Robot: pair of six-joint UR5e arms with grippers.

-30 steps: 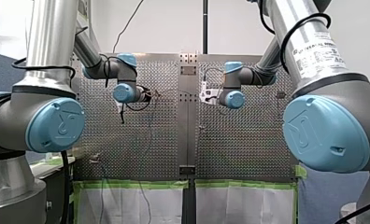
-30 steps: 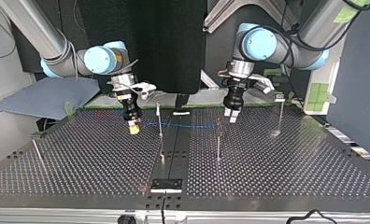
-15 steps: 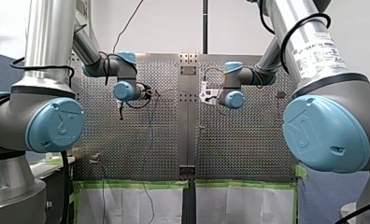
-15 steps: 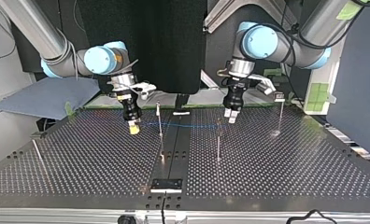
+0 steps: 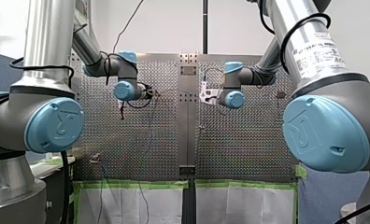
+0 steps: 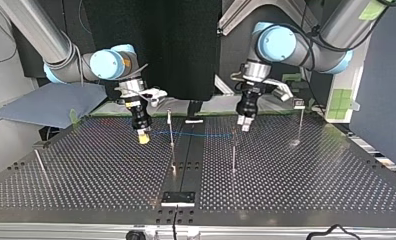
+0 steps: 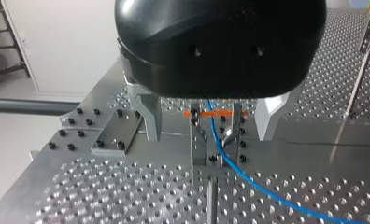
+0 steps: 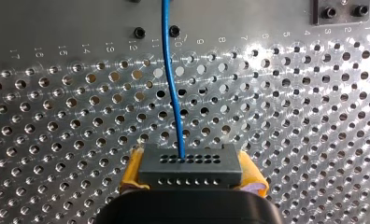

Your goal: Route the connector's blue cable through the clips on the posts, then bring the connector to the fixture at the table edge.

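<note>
In the right wrist view my right gripper (image 8: 192,181) is shut on the dark grey connector (image 8: 191,163), with yellow pads (image 8: 132,170) on either side. The blue cable (image 8: 173,93) leaves the connector and runs ahead over the table. In the top view it (image 6: 201,135) stretches level from my right gripper (image 6: 143,137), past a thin post (image 6: 170,127), toward my left gripper (image 6: 243,124). My left gripper (image 7: 210,137) is open; its metal fingers (image 7: 149,116) straddle a clip (image 7: 199,140) on a post, apart from it. The cable (image 7: 248,179) passes through that clip.
More thin posts stand at the top view's right (image 6: 301,125), middle (image 6: 233,152) and near left (image 6: 39,162). A small black fixture (image 6: 177,198) sits at the table's near edge in that view. A bolted plate (image 7: 113,140) lies beside the left gripper.
In the top view my left gripper has shifted slightly toward the view's left, closer to the cable's end. My right gripper and the connector have stayed still.
</note>
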